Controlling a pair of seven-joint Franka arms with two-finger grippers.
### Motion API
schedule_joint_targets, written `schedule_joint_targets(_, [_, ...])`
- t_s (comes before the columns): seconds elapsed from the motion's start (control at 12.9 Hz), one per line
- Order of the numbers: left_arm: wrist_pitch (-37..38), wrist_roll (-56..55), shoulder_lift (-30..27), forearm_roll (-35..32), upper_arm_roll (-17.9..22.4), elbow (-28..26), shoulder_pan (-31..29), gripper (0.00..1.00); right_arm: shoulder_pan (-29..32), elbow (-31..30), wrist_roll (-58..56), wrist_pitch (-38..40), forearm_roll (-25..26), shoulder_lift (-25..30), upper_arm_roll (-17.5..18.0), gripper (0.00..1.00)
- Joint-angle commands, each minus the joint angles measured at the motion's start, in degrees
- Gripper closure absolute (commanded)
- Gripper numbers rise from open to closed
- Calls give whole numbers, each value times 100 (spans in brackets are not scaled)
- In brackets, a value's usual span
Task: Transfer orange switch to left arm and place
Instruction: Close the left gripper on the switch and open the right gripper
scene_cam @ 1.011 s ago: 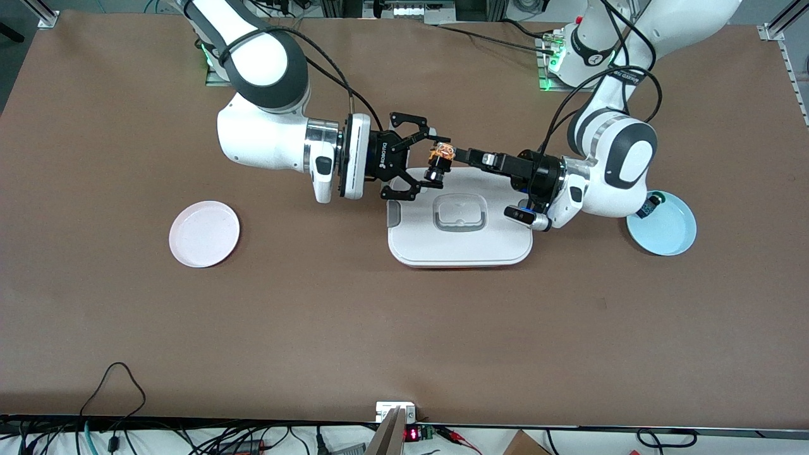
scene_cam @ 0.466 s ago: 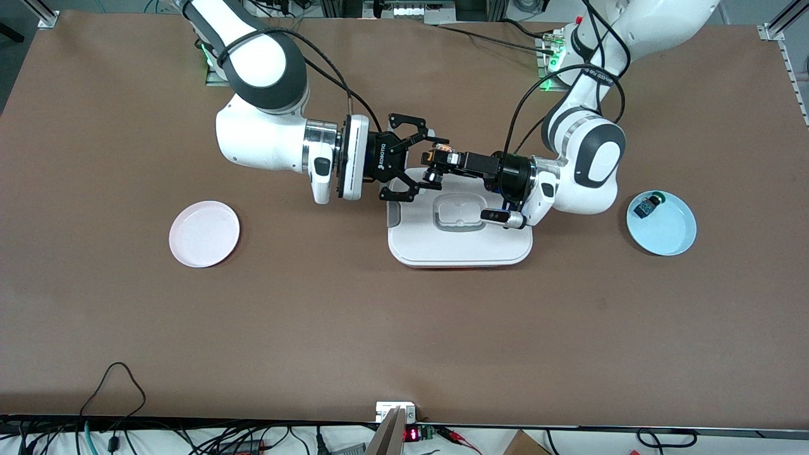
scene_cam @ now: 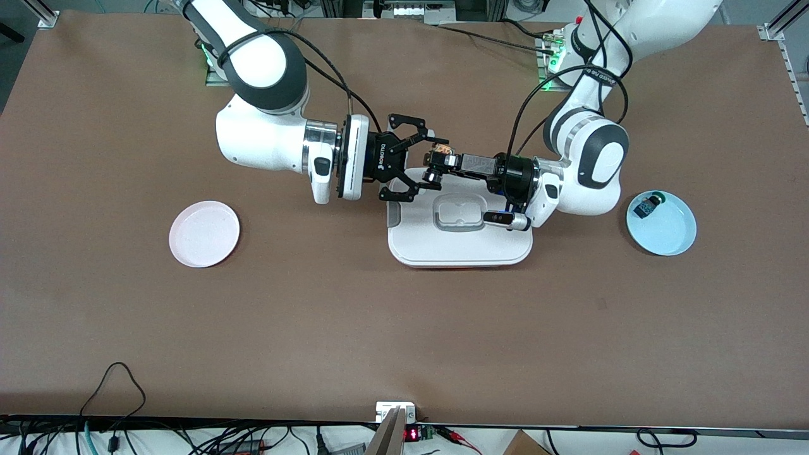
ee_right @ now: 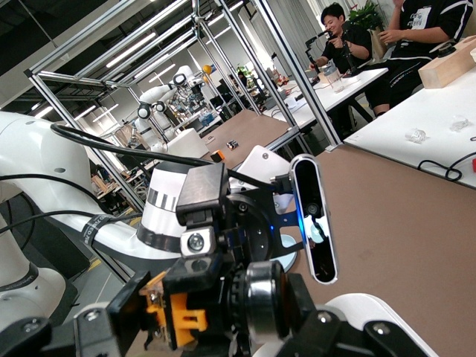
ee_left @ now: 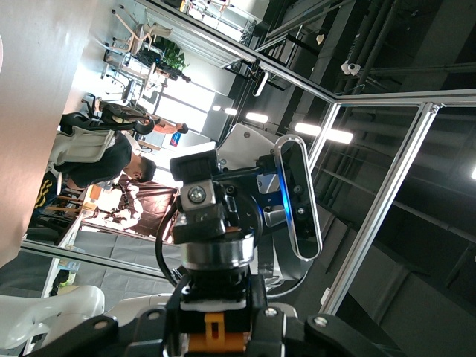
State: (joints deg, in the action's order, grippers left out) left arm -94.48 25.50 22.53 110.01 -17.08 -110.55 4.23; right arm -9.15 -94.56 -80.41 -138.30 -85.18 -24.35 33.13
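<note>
In the upper middle of the front view, the small black push-button orange switch point(scene_cam: 440, 153) is hanging above the flat white plastic box point(scene_cam: 459, 243), with the black left gripper point(scene_cam: 444, 160) and black right gripper point(scene_cam: 432, 160) both clamping it.

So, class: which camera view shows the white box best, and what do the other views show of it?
The front view: the box lies whole on the table, lid and recessed handle visible, under the meeting left gripper and right gripper. The right wrist view catches perhaps a white corner of it; the left wrist view shows none.
</note>
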Motion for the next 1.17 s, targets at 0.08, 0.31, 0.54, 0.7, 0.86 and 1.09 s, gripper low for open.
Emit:
schedule_joint_targets(0.08, [8,61,76,91,-15,95,-36,79,54,-72,-176,-56,-87,141,35,33])
schedule_joint_targets(0.31, [8,43,76,73,-15,104,-36,79,141,-72,-229,-57,-86,150,18,0])
schedule_joint_targets(0.54, [8,-106,76,-41,12,271,-54,79,518,-212,-343,4,-8,343,-44,0])
schedule_joint_targets(0.7, [8,-159,76,-504,73,385,-89,79,921,-484,-344,441,194,518,-174,0])
schedule_joint_targets(0.86, [8,-465,85,-1443,73,779,-334,79,1072,-581,-492,1196,824,633,-849,0])
schedule_joint_targets(1.09, [8,-590,67,-2700,82,1079,-633,79,1064,-581,-414,2497,1186,738,-1948,0])
